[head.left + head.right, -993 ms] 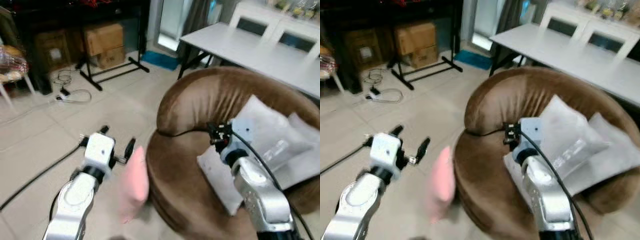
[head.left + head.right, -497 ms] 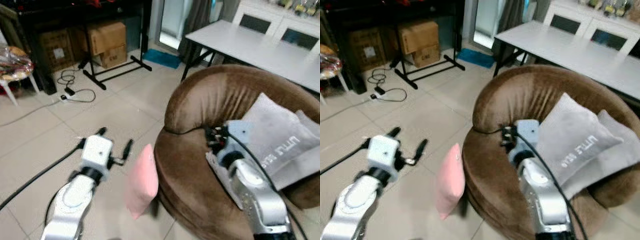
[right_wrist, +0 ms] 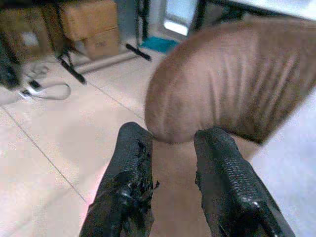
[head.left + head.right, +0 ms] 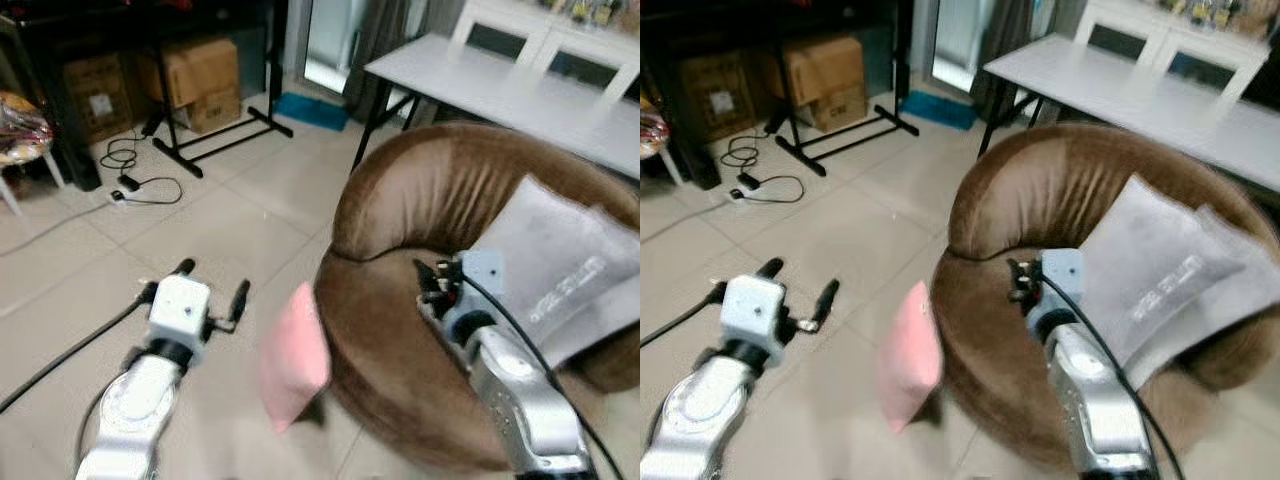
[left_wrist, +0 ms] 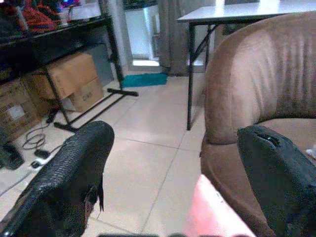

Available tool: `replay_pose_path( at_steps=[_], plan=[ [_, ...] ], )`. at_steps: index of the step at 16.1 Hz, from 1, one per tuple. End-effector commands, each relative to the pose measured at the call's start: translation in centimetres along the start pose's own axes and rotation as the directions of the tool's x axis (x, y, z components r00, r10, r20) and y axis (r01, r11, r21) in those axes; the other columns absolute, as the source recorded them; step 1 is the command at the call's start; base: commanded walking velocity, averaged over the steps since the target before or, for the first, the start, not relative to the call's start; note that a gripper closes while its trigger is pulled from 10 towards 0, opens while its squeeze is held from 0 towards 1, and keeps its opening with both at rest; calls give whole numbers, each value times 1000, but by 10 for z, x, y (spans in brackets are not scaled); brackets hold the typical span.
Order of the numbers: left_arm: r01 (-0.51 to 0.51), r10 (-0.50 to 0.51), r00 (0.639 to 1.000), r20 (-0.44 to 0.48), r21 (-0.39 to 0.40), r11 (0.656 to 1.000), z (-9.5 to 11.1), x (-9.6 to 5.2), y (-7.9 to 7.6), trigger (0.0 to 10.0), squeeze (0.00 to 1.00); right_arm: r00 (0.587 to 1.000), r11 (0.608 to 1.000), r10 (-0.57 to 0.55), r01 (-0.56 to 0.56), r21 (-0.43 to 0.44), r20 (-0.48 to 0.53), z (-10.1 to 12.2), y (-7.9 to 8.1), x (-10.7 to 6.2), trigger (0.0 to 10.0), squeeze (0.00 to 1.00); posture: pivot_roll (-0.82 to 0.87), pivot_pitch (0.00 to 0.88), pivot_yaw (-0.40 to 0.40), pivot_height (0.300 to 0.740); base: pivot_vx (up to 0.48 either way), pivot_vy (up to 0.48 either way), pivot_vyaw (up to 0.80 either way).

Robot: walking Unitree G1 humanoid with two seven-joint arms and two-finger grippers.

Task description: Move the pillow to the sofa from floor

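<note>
My left pincer (image 4: pixel 210 285) is wide open and holds nothing; its 2 black fingers (image 5: pixel 69 173) stand far apart. The pink pillow (image 4: pixel 293 355) is on the floor (image 4: pixel 215 215), standing on its edge and leaning against the front of the brown sofa (image 4: pixel 440 220). From my left pincer it lies just beside, to the right and a little lower. In the left wrist view I see its pink top between my fingers, near the right one. Its long axis goes nearly upright, so I judge I must come from the side and close on its thin body. My right pincer (image 4: pixel 1018 280) hovers over the sofa seat, fingers (image 3: pixel 126 173) narrow with a small gap, empty. The pillow lies to its left and below it. I judge the left arm is nearer to the pillow. 2 grey cushions (image 4: pixel 560 265) already lie on the sofa.
</note>
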State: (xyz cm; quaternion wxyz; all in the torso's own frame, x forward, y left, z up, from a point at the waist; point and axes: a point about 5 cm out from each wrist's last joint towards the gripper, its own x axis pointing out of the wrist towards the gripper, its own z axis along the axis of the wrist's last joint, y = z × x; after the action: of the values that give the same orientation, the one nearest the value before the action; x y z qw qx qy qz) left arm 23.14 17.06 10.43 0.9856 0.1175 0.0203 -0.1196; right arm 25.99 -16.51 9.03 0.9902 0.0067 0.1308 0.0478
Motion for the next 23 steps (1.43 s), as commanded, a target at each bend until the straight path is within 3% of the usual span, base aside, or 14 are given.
replay_pose_path(
  at_steps=[1, 4, 7, 9, 14, 23],
  plan=[
    [7, -8, 1000, 19, 22, 1000, 1, 1, 2, 10000, 0, 999, 999, -19, 17, -33, -35, -9, -1, -1, 10000, 0, -17, 0, -60, 740, 0, 0, 0],
    [2, -3, 999, 36, 7, 1000, 2, 8, 7, 10000, 0, 998, 996, -2, -3, -92, -58, -21, 4, -3, 10000, 0, -10, 0, -25, 740, 0, 0, 0],
    [-8, 8, 999, 49, -9, 1000, 2, 12, 16, 10000, 0, 1000, 1000, -9, 8, -29, -11, -16, 8, 0, 10000, 0, -4, 0, 7, 740, 0, 0, 0],
    [10, -10, 998, 58, -8, 1000, 3, 13, 17, 10000, 0, 999, 999, 40, -40, -32, 8, -14, 15, 1, 10000, 0, 3, 0, 13, 740, 0, 0, 0],
    [4, -4, 999, 49, -1, 1000, 1, 8, 18, 10000, 0, 997, 996, 79, -78, -46, 11, -16, 24, -1, 10000, 0, 19, 0, -8, 740, 290, 0, 800],
    [-13, 14, 999, 47, -21, 1000, -3, 7, 15, 10000, 0, 998, 997, 64, -63, -32, 15, -13, 20, 6, 10000, 0, 18, 0, -49, 740, 318, 0, 0]
  ],
)
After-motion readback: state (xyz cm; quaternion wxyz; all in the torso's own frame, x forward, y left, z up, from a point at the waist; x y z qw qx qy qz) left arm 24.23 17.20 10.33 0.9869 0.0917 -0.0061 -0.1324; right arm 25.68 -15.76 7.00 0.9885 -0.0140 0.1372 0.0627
